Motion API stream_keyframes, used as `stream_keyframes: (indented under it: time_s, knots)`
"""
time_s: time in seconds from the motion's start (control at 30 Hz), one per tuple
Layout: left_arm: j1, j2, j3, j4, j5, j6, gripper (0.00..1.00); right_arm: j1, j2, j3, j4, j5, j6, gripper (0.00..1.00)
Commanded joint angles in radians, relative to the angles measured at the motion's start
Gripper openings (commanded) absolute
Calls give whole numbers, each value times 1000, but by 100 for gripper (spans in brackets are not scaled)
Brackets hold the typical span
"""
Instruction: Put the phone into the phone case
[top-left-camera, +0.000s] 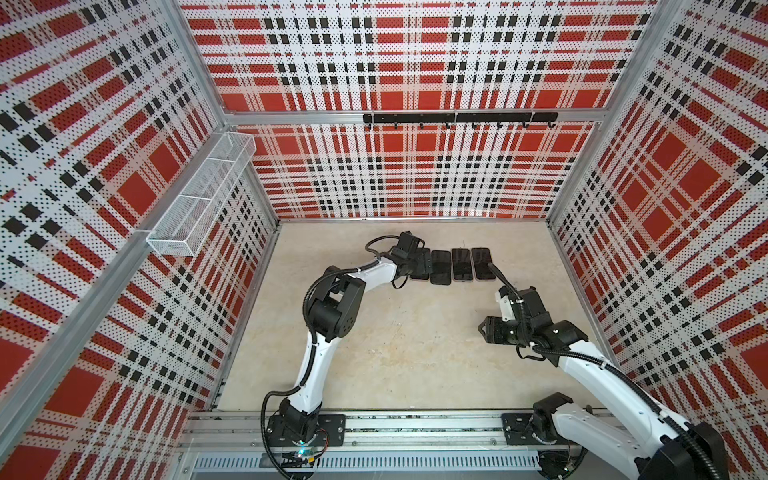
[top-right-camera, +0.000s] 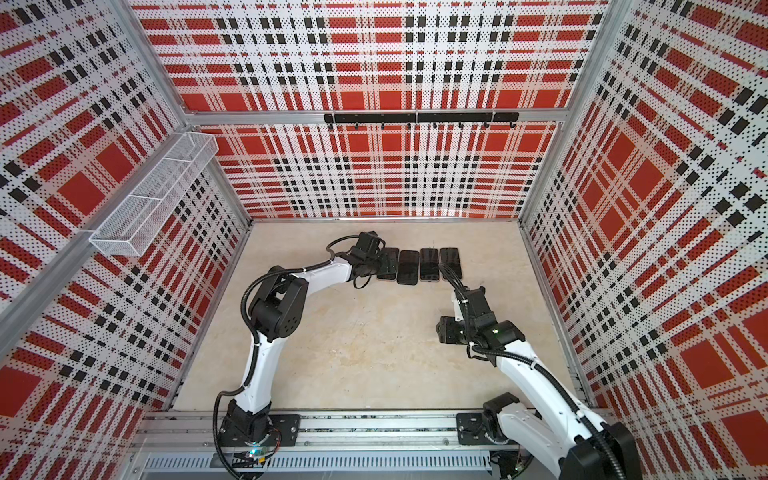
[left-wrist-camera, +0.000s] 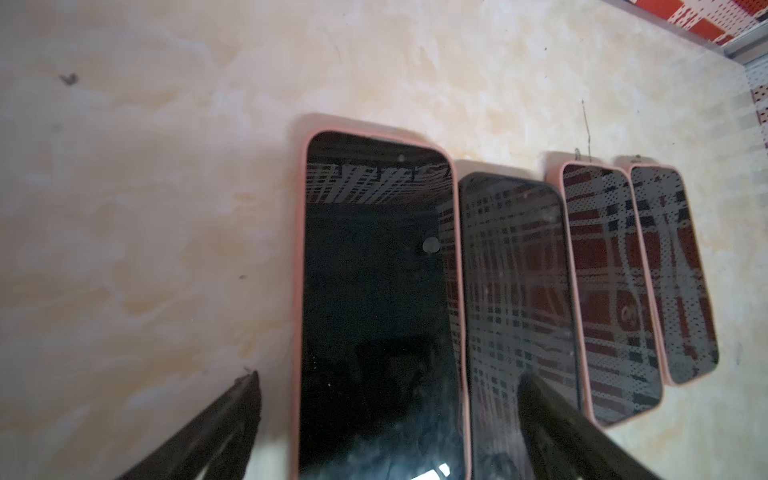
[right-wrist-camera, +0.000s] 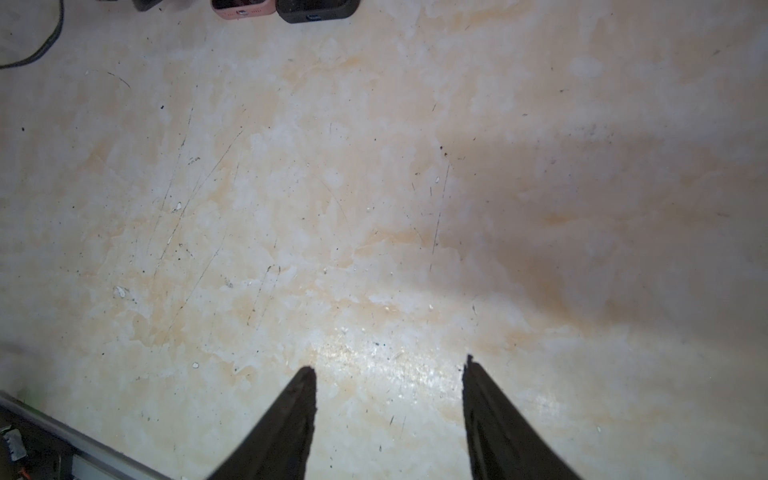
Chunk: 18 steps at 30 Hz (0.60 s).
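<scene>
Red, white and black plaid walls (top-left-camera: 415, 62) closed in a pale, mottled worktop (top-left-camera: 415, 353) in both top views. The left arm (top-left-camera: 316, 361) reached to the far middle of the worktop. The right arm (top-left-camera: 602, 374) reached in over its right side. A white mesh basket (top-left-camera: 199, 195) hung on the left wall and a black hook rail (top-left-camera: 457, 118) on the back wall.

Four phones lay flat, screens up, side by side in a row at the far middle. The leftmost phone (left-wrist-camera: 374, 291) sat inside a pink phone case (left-wrist-camera: 296, 291), whose rim showed along its visible edges. Just beside it lay a second phone (left-wrist-camera: 515, 291) in a dark case. Next came a third phone (left-wrist-camera: 602, 291) and a fourth phone (left-wrist-camera: 673, 270), both in pink cases.

The left gripper (left-wrist-camera: 388, 374) hung over the leftmost phone, its jaws spread wide and holding nothing. One finger was over bare worktop outside the pink case, the other over the dark-cased phone. Whether either finger touched anything could not be told. The right gripper (right-wrist-camera: 388, 363) pointed at bare worktop, well apart from the row, its jaws parted and empty.
</scene>
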Motion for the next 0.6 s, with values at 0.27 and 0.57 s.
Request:
stream_keyframes:
  time_s: [0.27, 0.57]
  knots:
    - [44, -586, -449, 169, -465, 185, 98, -17, -5, 6, 298, 452, -128, 100]
    - [212, -949, -828, 255, -559, 174, 98, -29, -3, -233, 724, 666, -277, 100]
